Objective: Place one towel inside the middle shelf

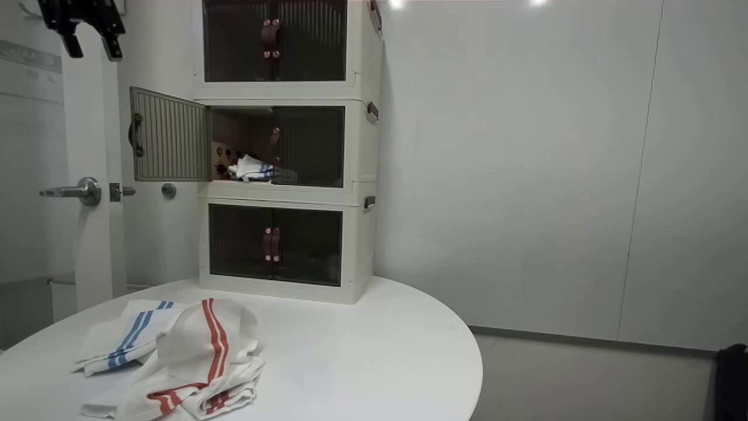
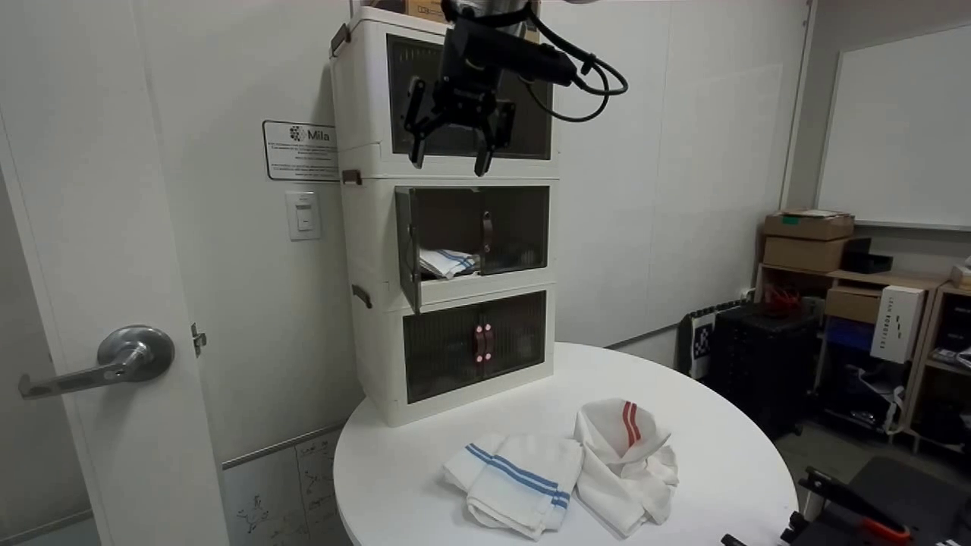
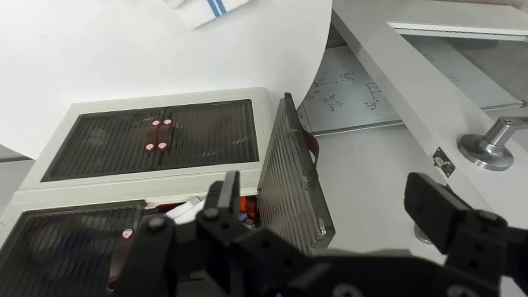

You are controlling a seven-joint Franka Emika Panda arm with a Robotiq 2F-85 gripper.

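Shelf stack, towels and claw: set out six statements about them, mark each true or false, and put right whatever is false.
1. A white towel with blue stripes lies inside the middle shelf. True.
2. Both doors of the middle shelf stand open. False: one door is swung open, its neighbouring door is shut.
3. A red-striped towel lies on the table. True.
4. The claw is gripping a towel. False: the claw is open and holds nothing.
5. The bottom shelf is closed. True.
6. Only one towel lies on the table. False: a folded blue-striped towel lies there too.
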